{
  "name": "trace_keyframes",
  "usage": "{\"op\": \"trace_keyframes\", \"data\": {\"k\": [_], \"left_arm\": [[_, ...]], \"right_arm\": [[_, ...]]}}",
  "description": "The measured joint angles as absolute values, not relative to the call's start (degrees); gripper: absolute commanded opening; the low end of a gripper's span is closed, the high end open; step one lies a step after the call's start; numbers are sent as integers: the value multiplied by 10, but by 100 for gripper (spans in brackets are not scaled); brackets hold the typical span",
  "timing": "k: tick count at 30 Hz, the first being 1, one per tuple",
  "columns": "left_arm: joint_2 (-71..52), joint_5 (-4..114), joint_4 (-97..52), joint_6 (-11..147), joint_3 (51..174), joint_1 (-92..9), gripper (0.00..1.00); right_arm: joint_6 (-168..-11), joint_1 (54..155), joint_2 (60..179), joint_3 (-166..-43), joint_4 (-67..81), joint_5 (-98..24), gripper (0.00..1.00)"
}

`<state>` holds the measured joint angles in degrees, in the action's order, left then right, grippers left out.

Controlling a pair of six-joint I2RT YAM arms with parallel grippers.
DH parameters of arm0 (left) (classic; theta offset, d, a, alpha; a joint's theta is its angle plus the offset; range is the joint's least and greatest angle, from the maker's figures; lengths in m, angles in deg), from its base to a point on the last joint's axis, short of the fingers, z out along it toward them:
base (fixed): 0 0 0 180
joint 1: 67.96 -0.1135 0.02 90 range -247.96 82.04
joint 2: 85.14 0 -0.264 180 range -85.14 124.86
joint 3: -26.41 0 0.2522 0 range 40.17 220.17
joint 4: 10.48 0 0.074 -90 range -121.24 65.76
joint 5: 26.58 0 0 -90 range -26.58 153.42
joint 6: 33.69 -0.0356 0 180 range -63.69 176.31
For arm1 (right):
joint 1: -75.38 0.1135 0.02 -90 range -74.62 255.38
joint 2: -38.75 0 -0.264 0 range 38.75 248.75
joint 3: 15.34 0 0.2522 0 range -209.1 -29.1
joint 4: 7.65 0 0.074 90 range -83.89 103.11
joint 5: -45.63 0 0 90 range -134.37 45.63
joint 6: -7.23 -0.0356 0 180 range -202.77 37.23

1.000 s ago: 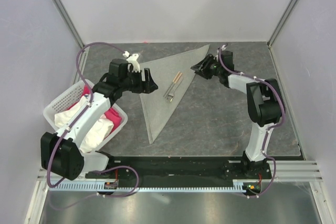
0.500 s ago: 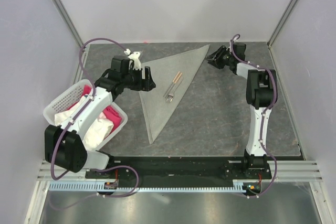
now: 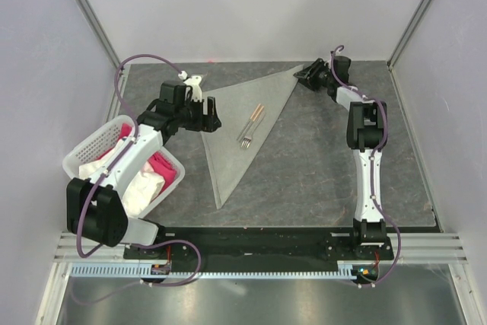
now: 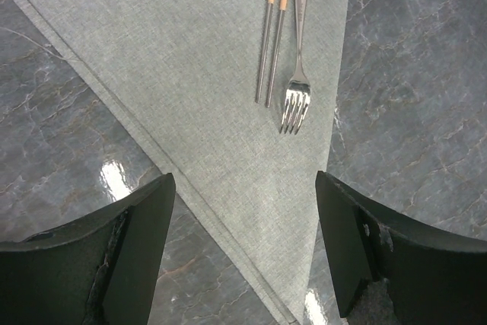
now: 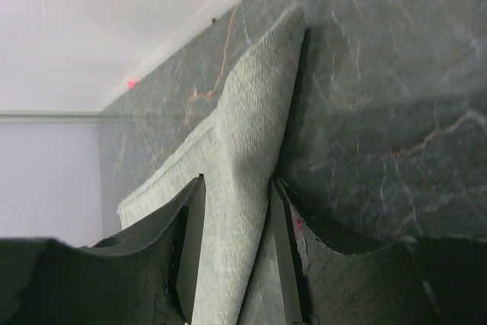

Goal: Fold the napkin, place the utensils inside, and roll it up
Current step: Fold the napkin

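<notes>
Napkin (image 3: pixel 245 123) corner not yet pinched by right fingers (image 5: pixel 285 249) | left fingers (image 4: pixel 144 241) spread | no writing

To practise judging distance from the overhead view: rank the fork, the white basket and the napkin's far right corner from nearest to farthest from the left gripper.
1. Fork: just right of the left gripper, lying on the napkin.
2. White basket: to its left, at the table's left edge.
3. Napkin's far right corner: across the table, between the right gripper's fingers.
</notes>
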<state>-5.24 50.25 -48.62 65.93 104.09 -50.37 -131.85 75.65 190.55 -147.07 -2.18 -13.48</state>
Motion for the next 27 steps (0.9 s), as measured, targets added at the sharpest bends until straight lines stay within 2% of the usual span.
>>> {"op": "trace_keyframes", "data": {"k": [27], "left_arm": [[-31, 485, -486, 658, 1043, -535, 82]], "right_arm": [[-1327, 743, 1976, -1590, -15, -186, 48]]}}
